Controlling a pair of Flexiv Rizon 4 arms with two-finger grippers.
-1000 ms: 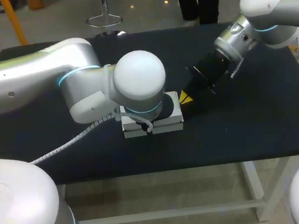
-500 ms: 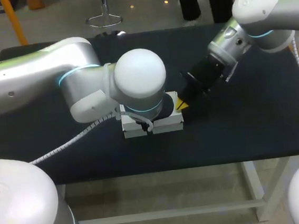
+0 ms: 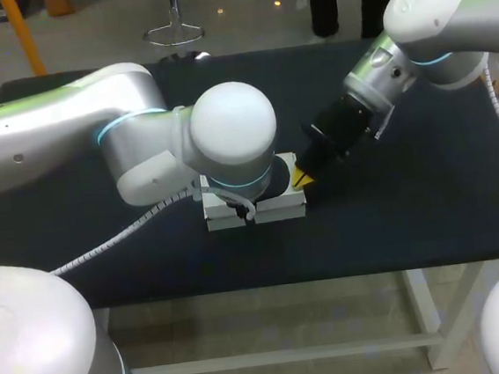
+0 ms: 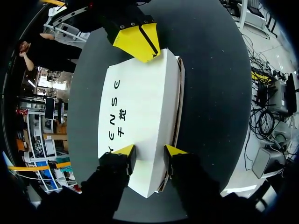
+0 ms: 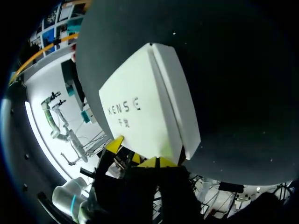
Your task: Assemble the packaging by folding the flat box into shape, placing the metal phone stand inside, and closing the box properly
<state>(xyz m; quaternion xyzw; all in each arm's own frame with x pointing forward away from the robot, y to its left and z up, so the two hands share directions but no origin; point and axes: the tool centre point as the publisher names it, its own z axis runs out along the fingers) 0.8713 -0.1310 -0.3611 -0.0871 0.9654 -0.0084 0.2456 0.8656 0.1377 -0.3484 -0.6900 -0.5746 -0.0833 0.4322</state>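
In 1 s the right claw (image 3: 300, 179) (tips together) moved in, now touching the box (image 3: 288, 199) end; left claw (image 4: 149, 152), tips apart, rests on top. Closing prob. nearly done.

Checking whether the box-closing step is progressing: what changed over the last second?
The right claw, tips together, moved in from the right to the right end of the box. Nothing was taken hold of or let go. The left arm and the box kept their places.
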